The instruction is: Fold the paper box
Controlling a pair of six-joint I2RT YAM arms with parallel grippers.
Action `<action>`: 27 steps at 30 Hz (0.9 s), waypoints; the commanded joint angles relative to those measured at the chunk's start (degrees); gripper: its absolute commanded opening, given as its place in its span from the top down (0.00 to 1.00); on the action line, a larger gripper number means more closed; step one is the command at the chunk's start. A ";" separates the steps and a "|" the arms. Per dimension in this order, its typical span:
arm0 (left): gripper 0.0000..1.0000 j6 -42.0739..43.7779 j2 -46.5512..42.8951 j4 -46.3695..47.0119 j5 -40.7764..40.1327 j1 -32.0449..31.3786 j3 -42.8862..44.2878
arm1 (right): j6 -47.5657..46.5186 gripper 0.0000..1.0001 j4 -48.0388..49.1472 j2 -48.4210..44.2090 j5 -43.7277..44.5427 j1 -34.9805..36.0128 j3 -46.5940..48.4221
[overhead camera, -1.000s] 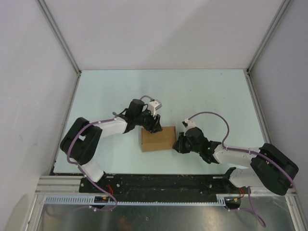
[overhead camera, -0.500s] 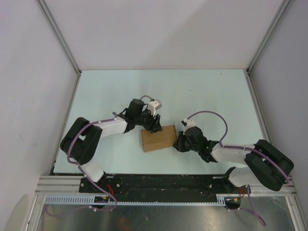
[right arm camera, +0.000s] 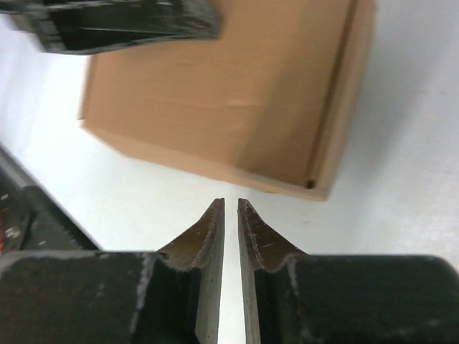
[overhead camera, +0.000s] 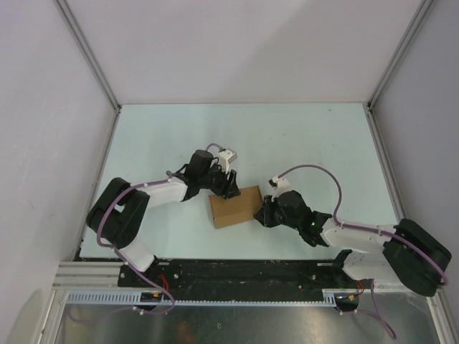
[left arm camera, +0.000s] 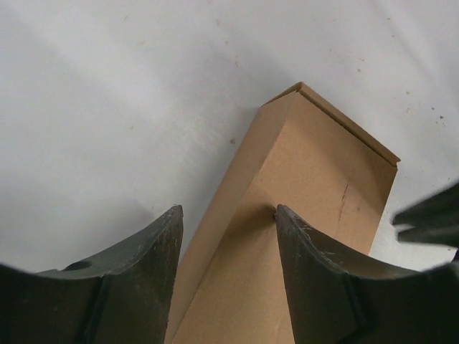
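Pale table: paper box between left tool, right tool.

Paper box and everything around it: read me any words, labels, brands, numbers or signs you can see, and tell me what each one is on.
None can be read in any view.
The paper box: plain brown cardboard, no print.
The left claw and the right claw: plain black, no lettering visible.
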 commanded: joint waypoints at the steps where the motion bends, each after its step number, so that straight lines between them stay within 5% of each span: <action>1: 0.40 -5.79 -3.52 -4.86 -7.57 -0.22 -3.91 | 2.75 0.82 0.20 -4.82 1.05 3.89 0.44; 16: 0.34 -21.01 -20.22 -6.18 -12.23 -0.22 -12.97 | 8.81 0.80 10.03 1.31 5.09 15.40 0.52; 27: 0.28 -22.43 -29.46 -7.15 -16.28 -0.22 -16.66 | 10.49 0.79 17.95 11.86 9.49 22.97 5.26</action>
